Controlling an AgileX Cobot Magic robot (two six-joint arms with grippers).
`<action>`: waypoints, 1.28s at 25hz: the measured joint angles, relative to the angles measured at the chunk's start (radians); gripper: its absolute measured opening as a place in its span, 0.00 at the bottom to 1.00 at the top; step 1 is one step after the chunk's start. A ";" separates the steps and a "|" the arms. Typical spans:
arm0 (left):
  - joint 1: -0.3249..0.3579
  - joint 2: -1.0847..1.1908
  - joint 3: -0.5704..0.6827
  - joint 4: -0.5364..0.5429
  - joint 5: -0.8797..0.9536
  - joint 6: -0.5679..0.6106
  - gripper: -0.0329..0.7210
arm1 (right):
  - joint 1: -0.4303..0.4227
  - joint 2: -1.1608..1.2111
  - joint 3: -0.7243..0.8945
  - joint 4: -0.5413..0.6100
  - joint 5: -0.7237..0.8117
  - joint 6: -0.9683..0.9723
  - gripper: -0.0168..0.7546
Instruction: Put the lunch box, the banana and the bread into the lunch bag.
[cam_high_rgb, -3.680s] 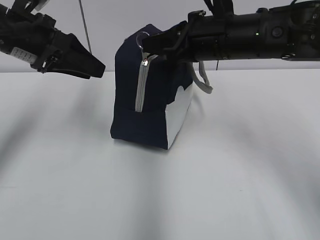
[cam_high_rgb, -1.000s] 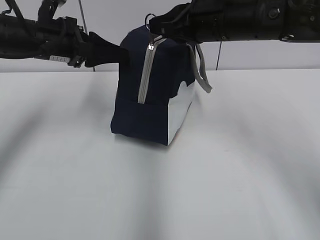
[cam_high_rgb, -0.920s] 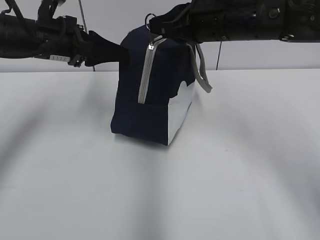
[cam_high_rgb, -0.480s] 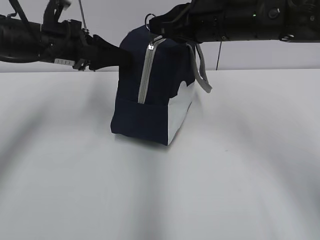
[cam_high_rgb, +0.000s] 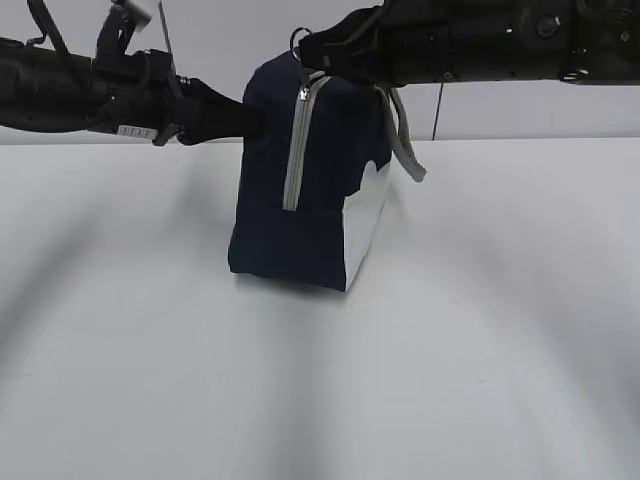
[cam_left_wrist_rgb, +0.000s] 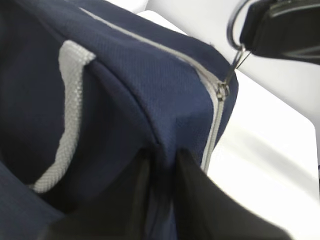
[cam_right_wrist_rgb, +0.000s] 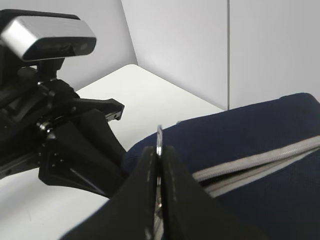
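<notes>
Basically at the closing stage, everything likely packed as far as I can see. The lunch bag (cam_high_rgb: 305, 180) stands upright on the white table (cam_high_rgb: 450, 350), roughly mid-scene, navy end w/ the grey zipper (cam_high_rgb: 295, 150) facing the exterior cam, white side panel to the right, a grey handle (cam_high_rgb: 405, 150) drooping off that side. The zipper looks closed along the end but still open over the top, w/ the slider up at the top corner. The right gripper (cam_right_wrist_rgb: 159, 150) has its jaws pressed together on the ring pull (cam_right_wrist_rgb: 159, 135), the thin metal ring pinched edge-on between the two fingers at the bag's top corner. The left gripper (cam_left_wrist_rgb: 160, 170) is in against the bag's other end, jaws nearly together w/ a fold of navy fabric squeezed between them just beside the zipper line, so my read is it's bracing the bag while the other arm works the zip. Lunch box, banana and bread: not visible in any view, can't say where they are, but w/ the zip being closed and the table empty I'd judge all are loaded. Left to do, by my estimate: just pull the zipper the rest of the way closed and let go.
</notes>
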 joint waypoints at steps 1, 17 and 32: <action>0.000 0.000 0.000 0.004 0.000 -0.003 0.14 | 0.000 0.000 0.000 0.000 0.000 0.000 0.00; -0.001 0.000 0.000 0.027 0.016 -0.044 0.05 | 0.000 0.000 0.000 0.059 0.000 0.009 0.00; -0.001 0.000 0.000 0.135 0.144 -0.125 0.05 | 0.000 0.005 -0.035 0.124 0.054 0.031 0.00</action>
